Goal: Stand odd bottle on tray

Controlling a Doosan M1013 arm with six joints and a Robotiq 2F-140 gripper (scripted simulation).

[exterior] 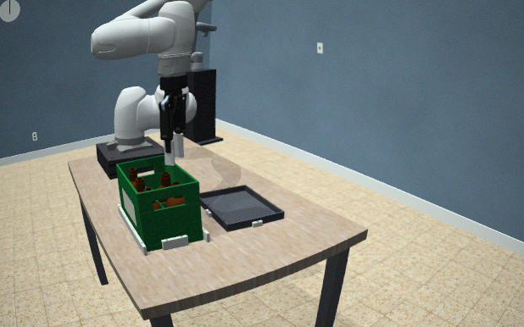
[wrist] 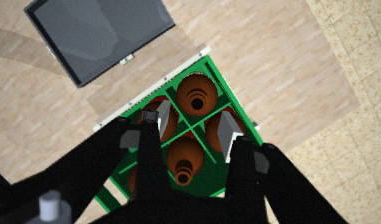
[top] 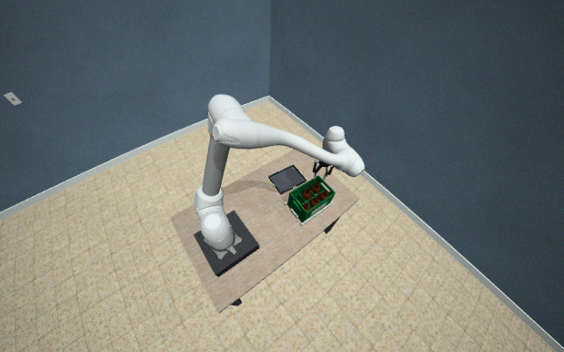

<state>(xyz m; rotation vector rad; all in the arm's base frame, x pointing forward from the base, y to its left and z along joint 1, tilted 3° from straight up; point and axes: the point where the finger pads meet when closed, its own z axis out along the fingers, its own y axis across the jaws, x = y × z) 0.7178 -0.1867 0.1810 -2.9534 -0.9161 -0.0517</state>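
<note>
The green crate [top: 308, 214] [exterior: 172, 224] [wrist: 230, 95] stands level on the table and holds five brown bottles, with one compartment empty. One bottle [wrist: 195, 86] stands in the top compartment of the wrist view, and another bottle [wrist: 186, 151] lower down shows its neck and mouth. Two more are partly behind the fingers, and the fifth is mostly hidden at lower left. No neck difference can be told. My gripper [top: 320, 175] [exterior: 174, 160] [wrist: 194, 117] is partly open and empty, pointing down above the crate. The dark tray [top: 287, 179] [exterior: 242, 204] [wrist: 101, 35] is empty.
White brackets sit around the crate, such as the front bracket [exterior: 175, 242]. A small bracket [exterior: 257, 224] touches the tray's edge. The tray lies beside the crate's long side. The arm's dark base plate [top: 243, 246] is at the table's other end.
</note>
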